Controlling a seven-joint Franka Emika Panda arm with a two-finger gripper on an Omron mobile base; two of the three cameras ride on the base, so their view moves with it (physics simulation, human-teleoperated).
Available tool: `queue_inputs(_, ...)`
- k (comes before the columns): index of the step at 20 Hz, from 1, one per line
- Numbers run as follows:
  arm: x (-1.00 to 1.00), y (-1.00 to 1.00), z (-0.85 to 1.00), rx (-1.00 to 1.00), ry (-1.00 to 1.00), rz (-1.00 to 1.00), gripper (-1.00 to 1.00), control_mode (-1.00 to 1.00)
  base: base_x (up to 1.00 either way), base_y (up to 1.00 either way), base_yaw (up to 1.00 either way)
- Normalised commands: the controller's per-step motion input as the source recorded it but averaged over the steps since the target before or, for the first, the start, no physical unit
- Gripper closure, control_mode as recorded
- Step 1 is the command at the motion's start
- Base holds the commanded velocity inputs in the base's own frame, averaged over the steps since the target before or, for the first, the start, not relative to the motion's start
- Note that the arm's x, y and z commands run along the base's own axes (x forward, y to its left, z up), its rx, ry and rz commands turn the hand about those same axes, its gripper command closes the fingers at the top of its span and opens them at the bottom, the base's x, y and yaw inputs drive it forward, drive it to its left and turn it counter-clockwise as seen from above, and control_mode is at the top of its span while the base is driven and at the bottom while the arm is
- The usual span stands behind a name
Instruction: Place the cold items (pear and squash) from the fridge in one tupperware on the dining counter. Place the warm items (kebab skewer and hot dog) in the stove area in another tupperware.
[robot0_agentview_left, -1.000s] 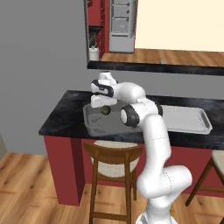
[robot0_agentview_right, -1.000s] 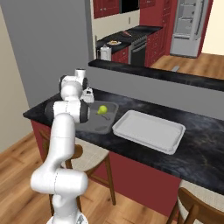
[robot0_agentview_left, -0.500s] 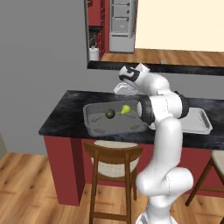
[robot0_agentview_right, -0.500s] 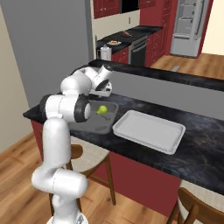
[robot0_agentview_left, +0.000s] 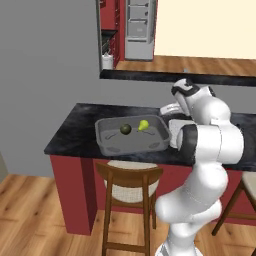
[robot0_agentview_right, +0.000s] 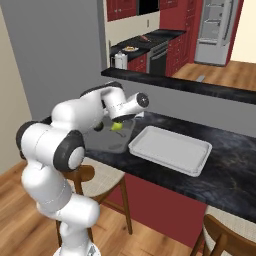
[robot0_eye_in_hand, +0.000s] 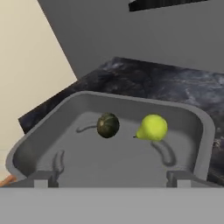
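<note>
Two finger tips (robot0_eye_in_hand: 43, 178) barely rise at the bottom of your hand view, spread wide with nothing between them. In the right base view your arm's white body hides part of the deep grey tupperware (robot0_agentview_right: 119, 141). The glossy black dining counter (robot0_agentview_left: 75, 132) runs under a raised grey back wall, wooden floor below, a wooden stool (robot0_agentview_left: 129, 175) at center. Squash (robot0_eye_in_hand: 107, 125) and pear (robot0_eye_in_hand: 152, 127) lie just beside each other inside the tub, well apart from the fingers. The pale shallow tray (robot0_agentview_right: 170, 149) sits at right.
</note>
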Motion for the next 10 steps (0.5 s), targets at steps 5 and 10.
queue_inputs(5,-1.0,-0.5,0.73,-0.21,0.08,-0.01,-1.0,-1.0,0.0,0.0,0.0)
queue_inputs(10,-1.0,-0.11,-0.07,-0.45,0.29,-0.04,-1.0,-1.0,0.0,0.0,0.0)
